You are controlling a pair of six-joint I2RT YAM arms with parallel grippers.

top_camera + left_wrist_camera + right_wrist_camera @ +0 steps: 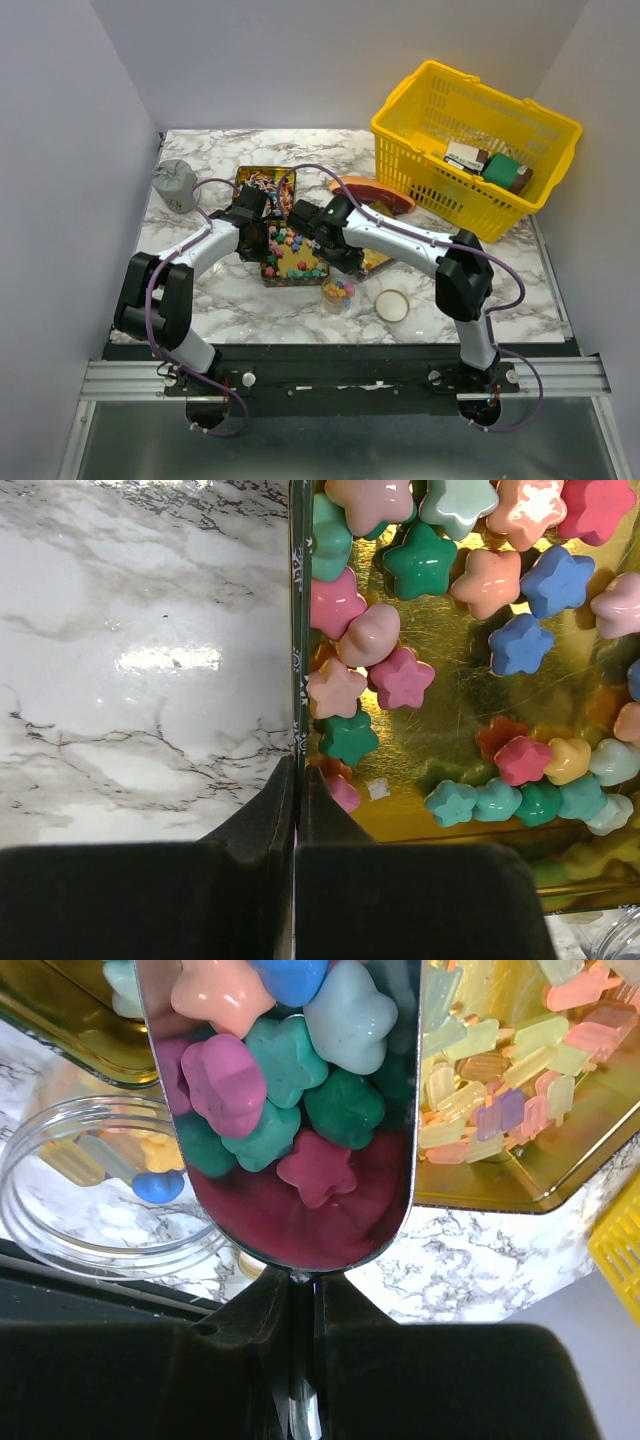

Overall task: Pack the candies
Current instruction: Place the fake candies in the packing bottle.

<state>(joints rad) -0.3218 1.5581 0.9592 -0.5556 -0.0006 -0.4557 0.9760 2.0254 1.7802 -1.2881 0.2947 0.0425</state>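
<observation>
A gold tin [270, 272] holds pastel star candies [290, 252]. My left gripper [250, 222] is shut on the tin's left wall [297, 670], one finger outside and one inside among the stars [400, 677]. My right gripper [308, 228] is shut on the handle of a metal scoop [300, 1230] loaded with star candies [270, 1080], held above the table between the tins and a clear jar [70, 1230]. The jar [338, 292] holds a few candies. A tin of translucent yellow-orange pieces [500, 1090] lies to the scoop's right. A tin of wrapped candies [262, 183] sits behind.
A yellow mesh basket [475, 130] with boxed packets stands at the back right. A reddish-brown slab [375, 190] lies beside it. A grey pouch [173, 185] sits at the back left. A round jar lid [392, 305] lies right of the jar.
</observation>
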